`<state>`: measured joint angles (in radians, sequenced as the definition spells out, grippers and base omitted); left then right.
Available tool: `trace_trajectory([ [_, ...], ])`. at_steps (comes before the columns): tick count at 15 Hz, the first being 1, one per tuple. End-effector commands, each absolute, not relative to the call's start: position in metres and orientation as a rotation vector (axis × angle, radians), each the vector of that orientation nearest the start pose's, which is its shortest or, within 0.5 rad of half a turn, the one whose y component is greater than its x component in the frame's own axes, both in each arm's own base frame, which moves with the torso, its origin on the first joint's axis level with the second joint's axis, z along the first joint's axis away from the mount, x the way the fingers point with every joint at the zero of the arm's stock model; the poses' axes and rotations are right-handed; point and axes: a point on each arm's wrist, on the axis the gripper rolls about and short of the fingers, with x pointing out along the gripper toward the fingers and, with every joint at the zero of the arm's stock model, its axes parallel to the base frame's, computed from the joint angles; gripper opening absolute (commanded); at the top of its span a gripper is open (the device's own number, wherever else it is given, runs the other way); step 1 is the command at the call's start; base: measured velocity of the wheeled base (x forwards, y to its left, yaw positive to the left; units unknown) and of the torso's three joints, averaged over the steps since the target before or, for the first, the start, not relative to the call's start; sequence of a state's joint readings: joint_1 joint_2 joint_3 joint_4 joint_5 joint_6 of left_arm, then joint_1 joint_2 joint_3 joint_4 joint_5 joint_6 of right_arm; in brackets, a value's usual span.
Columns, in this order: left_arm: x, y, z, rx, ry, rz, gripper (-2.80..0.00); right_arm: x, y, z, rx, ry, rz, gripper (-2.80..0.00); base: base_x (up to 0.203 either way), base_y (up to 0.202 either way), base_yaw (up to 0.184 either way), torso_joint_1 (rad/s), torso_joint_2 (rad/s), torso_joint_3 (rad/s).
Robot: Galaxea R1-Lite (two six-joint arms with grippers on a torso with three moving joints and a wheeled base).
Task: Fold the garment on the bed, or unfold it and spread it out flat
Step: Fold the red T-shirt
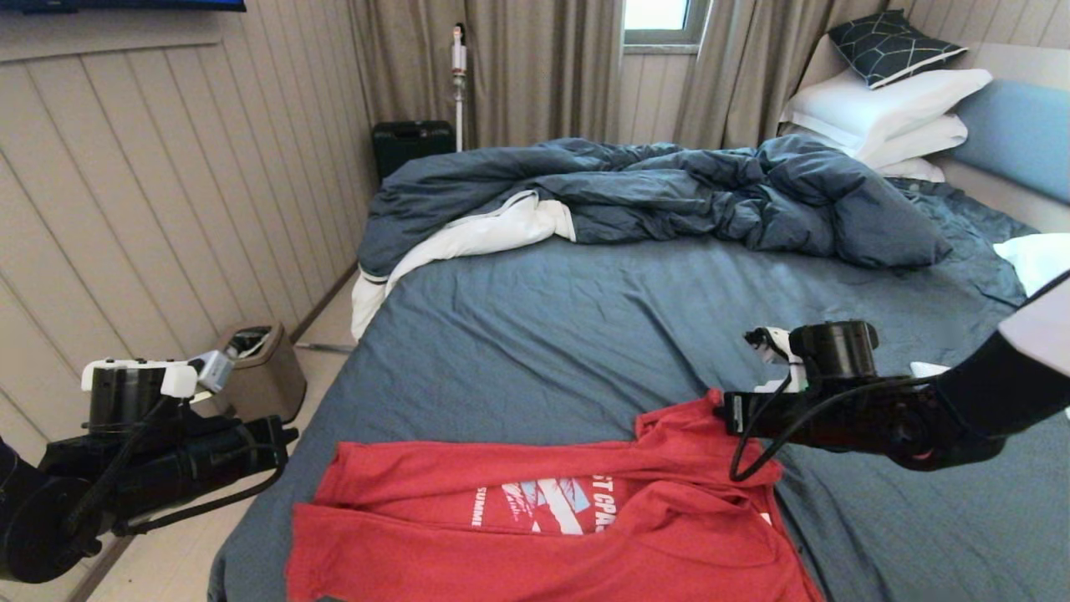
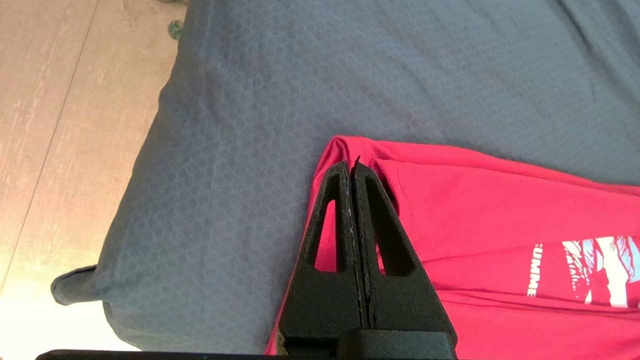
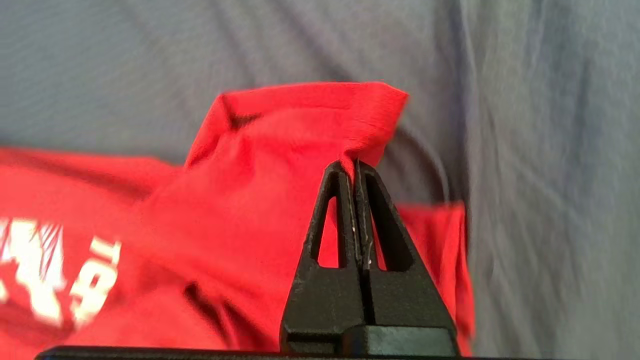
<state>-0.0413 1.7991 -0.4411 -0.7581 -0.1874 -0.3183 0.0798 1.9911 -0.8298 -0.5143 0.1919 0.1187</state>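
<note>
The garment [image 1: 468, 489], a red T-shirt with white lettering and a chest graphic, lies partly folded at the near end of the bed [image 1: 568, 334]. My right gripper [image 1: 726, 412] is at the shirt's far right corner. In the right wrist view the right gripper [image 3: 354, 164] is shut on a pinch of the garment [image 3: 250, 200], whose corner stands lifted off the sheet. My left gripper [image 1: 280, 439] hangs by the bed's left edge. The left wrist view shows the left gripper [image 2: 351, 165] shut with nothing in it, over the left corner of the garment [image 2: 500, 210].
A rumpled dark blue duvet [image 1: 669, 192] with white lining lies across the far half of the bed, with white pillows [image 1: 886, 109] at the far right. A small bin [image 1: 263, 372] stands on the floor by the left wall. A black case [image 1: 410, 142] sits beyond the bed.
</note>
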Motion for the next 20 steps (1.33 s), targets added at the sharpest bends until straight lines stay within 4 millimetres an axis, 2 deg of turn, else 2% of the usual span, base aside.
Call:
trace_trajectory([
  [1,0.263,-0.015,0.08,-0.354,0.628,-0.126,-2.8,0.326,0.031,0.095,0.147,0.637,0.23,-2.8,0.0,0.0,0.0,0.0,0.0,0.0],
  [6,0.262,-0.015,0.079,-0.353,0.627,-0.126,-2.8,0.27,0.027,0.101,0.142,0.667,0.253,-2.8,0.0,0.0,0.0,0.0,0.0,0.0],
  [10,0.259,-0.015,0.08,-0.352,0.627,-0.127,-2.8,0.236,0.025,0.089,0.117,0.729,0.297,-2.8,0.0,0.0,0.0,0.0,0.0,0.0],
  [14,0.259,-0.015,0.079,-0.352,0.631,-0.127,-2.8,0.217,0.028,0.071,0.093,0.739,0.324,-2.8,0.0,0.0,0.0,0.0,0.0,0.0],
  [17,0.259,-0.015,0.078,-0.352,0.635,-0.126,-2.8,0.22,0.028,0.065,0.093,0.762,0.322,-2.8,0.0,0.0,0.0,0.0,0.0,0.0],
  [18,0.259,-0.015,0.077,-0.351,0.638,-0.126,-2.8,0.219,0.028,0.064,0.094,0.77,0.319,0.0,0.0,0.0,0.0,0.0,0.0,0.0],
  [20,0.259,-0.015,0.077,-0.351,0.639,-0.126,-2.8,0.217,0.027,0.066,0.096,0.763,0.319,0.0,0.0,0.0,0.0,0.0,0.0,0.0],
])
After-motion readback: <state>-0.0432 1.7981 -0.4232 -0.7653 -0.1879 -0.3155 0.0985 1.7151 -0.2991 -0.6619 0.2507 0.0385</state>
